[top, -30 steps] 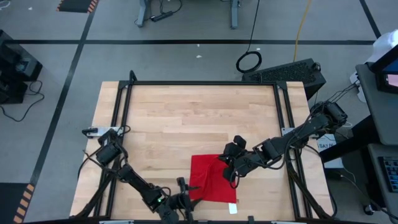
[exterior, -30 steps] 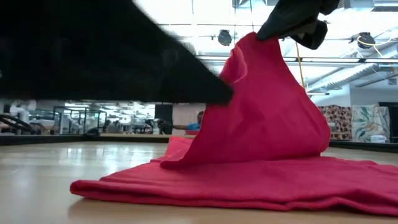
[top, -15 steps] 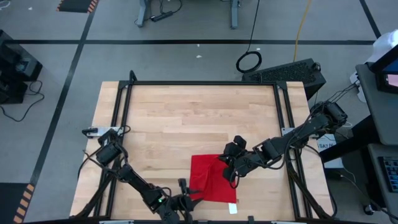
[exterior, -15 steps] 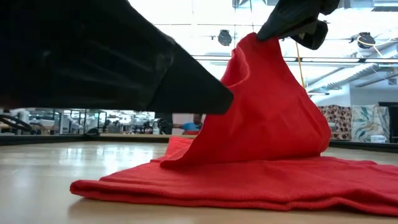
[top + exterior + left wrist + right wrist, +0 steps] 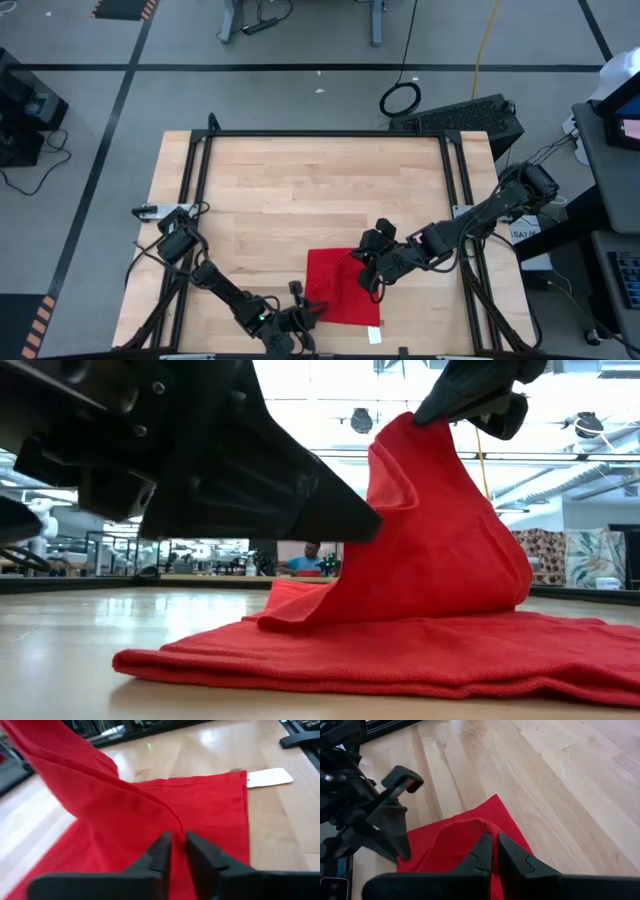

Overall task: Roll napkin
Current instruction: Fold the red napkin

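The red napkin (image 5: 340, 292) lies near the table's front edge, with its white tag (image 5: 269, 776) at the near right corner. Most of it lies flat on the wood (image 5: 400, 655). Its far part is pulled up into a peak (image 5: 410, 430) under my right gripper (image 5: 361, 264), which is shut on it. My left gripper (image 5: 318, 307) comes in low from the near left. It is closing on the sloping fold that hangs from that peak. My left gripper has the raised fold's ridge (image 5: 176, 826) between its two closing fingers, low on the slope. The fingers (image 5: 355, 520) come nearly level from the near left, across the ridge. The cloth below them rests on the table. My right gripper pinches the napkin's lifted peak (image 5: 482, 826) between its two fingers. They slant down from the right and far side. The cloth hangs below them in a tent (image 5: 440, 550), with its lower edges on the flat part.
Bare wood (image 5: 320, 190) fills the far half of the table inside the black frame rails (image 5: 320, 133). The napkin's near edge lies close to the front rail. Both arms crowd the near middle.
My left gripper has nearly closed its fingers on the napkin's sloping fold while staying in place. The fold's edge has drawn in a little at the fingers. My right gripper has kept the peak lifted.
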